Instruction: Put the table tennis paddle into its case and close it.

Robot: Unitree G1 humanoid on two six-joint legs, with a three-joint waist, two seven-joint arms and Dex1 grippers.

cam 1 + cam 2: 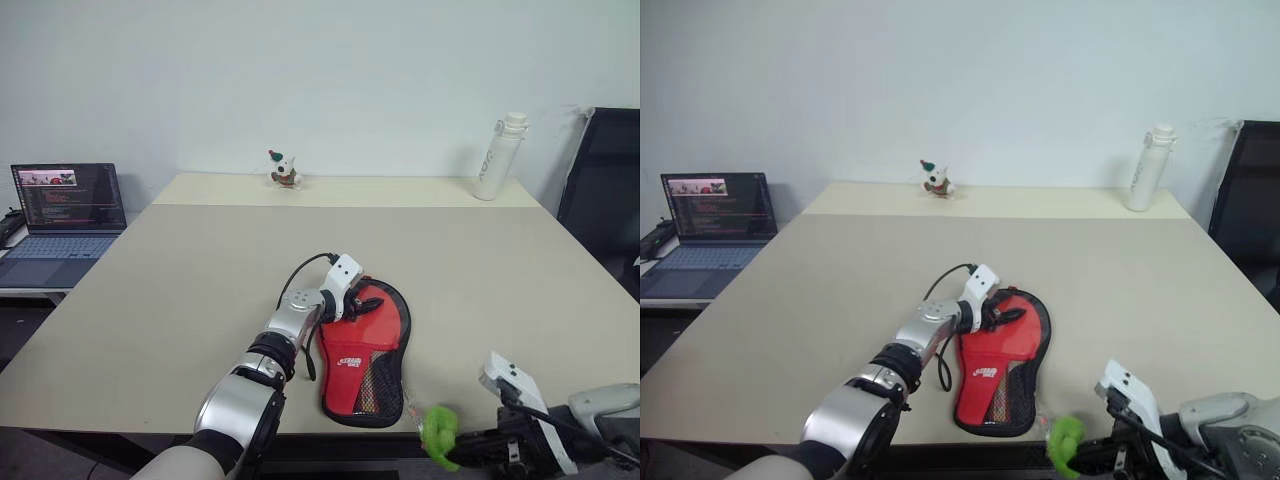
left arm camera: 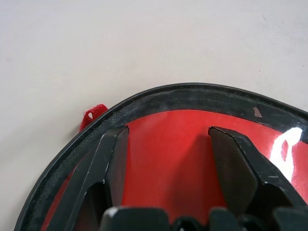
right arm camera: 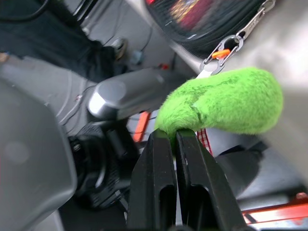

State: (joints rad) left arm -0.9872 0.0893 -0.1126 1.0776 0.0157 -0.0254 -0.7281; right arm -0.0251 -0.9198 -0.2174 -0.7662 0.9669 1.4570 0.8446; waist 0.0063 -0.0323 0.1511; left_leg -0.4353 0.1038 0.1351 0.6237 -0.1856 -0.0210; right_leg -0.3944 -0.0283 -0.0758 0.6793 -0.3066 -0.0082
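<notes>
The case (image 1: 368, 355) lies flat on the beige table (image 1: 180, 280), red side with the black mesh pocket up, its round end away from me. My left gripper (image 1: 365, 303) rests on that round end, its fingers (image 2: 236, 159) spread open over the red fabric and the black rim. At the table's near edge my right gripper (image 1: 458, 447) is shut on the fluffy green zipper tag (image 3: 226, 101), which hangs from the case's narrow end by a small metal clip (image 3: 226, 48). The table tennis paddle is hidden.
A white bottle (image 1: 498, 158) stands at the far right of the table and a small toy figure (image 1: 284, 170) at the far middle. An open laptop (image 1: 65, 205) sits on a side desk to the left. A black chair (image 1: 605, 200) stands at the right.
</notes>
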